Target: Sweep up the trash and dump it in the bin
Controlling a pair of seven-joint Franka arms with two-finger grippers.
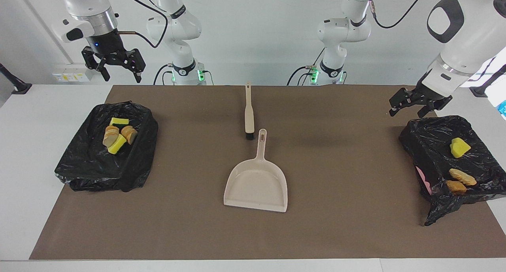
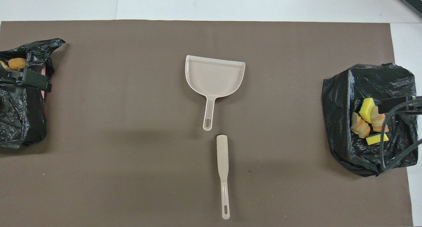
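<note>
Both grippers hang open and empty: left gripper [image 1: 416, 102] above its bin's [image 1: 435, 145] edge, right gripper [image 1: 114, 65] raised (waiting). Trash [image 1: 118, 134] lies in both end bins; dustpan [image 1: 257, 181] and brush [image 1: 249, 114] mid-mat.

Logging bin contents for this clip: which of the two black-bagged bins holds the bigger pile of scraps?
The bin at the right arm's end. Its scraps sit bunched in one heap, while the bin at the left arm's end holds only three separate pieces.
</note>
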